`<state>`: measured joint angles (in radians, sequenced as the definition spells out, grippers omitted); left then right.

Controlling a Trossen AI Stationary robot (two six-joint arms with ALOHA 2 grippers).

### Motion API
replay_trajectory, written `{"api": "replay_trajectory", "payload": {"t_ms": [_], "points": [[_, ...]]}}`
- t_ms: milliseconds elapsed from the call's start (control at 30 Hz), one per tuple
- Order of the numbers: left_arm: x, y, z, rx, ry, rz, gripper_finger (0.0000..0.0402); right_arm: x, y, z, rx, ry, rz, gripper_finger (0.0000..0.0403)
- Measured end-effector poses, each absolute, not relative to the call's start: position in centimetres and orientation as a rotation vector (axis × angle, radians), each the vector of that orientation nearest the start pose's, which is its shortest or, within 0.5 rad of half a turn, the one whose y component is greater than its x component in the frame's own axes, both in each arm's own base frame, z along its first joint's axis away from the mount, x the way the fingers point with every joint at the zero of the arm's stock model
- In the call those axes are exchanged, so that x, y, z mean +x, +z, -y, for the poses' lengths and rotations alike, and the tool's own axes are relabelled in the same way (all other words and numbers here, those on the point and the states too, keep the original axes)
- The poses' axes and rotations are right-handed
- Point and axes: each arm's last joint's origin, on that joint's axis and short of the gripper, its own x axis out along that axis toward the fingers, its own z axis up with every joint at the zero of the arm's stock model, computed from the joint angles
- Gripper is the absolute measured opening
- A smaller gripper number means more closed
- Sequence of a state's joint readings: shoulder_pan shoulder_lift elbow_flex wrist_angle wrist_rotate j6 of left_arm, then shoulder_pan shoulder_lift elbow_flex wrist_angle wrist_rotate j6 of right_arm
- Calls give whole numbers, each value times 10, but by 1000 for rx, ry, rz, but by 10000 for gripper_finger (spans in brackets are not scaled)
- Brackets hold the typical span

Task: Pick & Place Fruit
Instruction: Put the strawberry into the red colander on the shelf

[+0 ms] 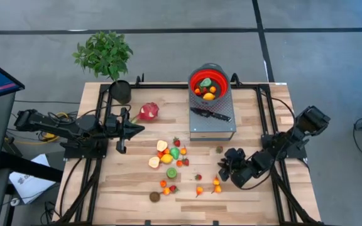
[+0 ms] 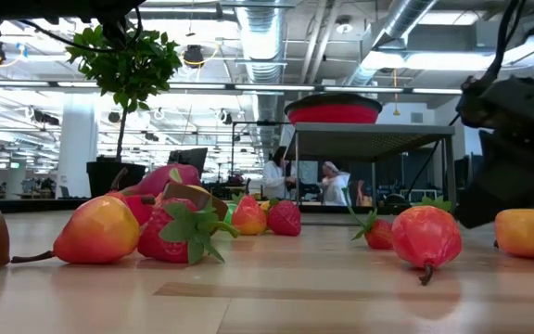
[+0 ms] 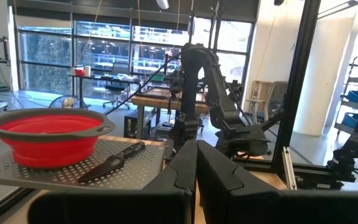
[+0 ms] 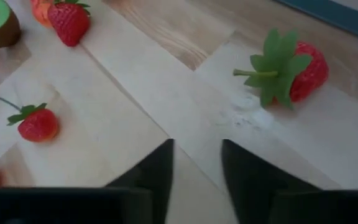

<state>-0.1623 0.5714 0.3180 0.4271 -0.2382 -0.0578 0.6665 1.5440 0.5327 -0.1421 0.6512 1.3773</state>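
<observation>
Hovering low over the table, R gripper (image 4: 196,163), fingers apart w/ nothing between, has a strawberry (image 4: 291,71) just ahead, off to one side; L gripper (image 3: 196,163) shut, farther off.

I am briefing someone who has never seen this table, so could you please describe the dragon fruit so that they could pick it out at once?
Start at the potted plant on the table's far left corner. Just beside its black pot, on the bare wood, lies the dragon fruit, apart from the small fruits scattered mid-table. It is much bigger than any of them, pink-red with green tips.

Bare wood between scattered fruit (image 1: 168,157)
</observation>
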Motion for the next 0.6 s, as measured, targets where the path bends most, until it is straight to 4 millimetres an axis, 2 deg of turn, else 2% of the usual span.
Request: {"api": "replay_trajectory", "payload": {"t_ms": [167,300,433,600], "points": [[144,259,17,-92,71,172,3,195,109,-125,597,-588,-698,249],[144,259,17,-92,71,172,3,198,109,-120,630,-618,-685,317],[144,259,17,-92,70,172,3,202,109,-114,644,-647,-675,353],[144,259,17,-92,70,172,3,206,109,-106,691,-691,-661,357]]}}
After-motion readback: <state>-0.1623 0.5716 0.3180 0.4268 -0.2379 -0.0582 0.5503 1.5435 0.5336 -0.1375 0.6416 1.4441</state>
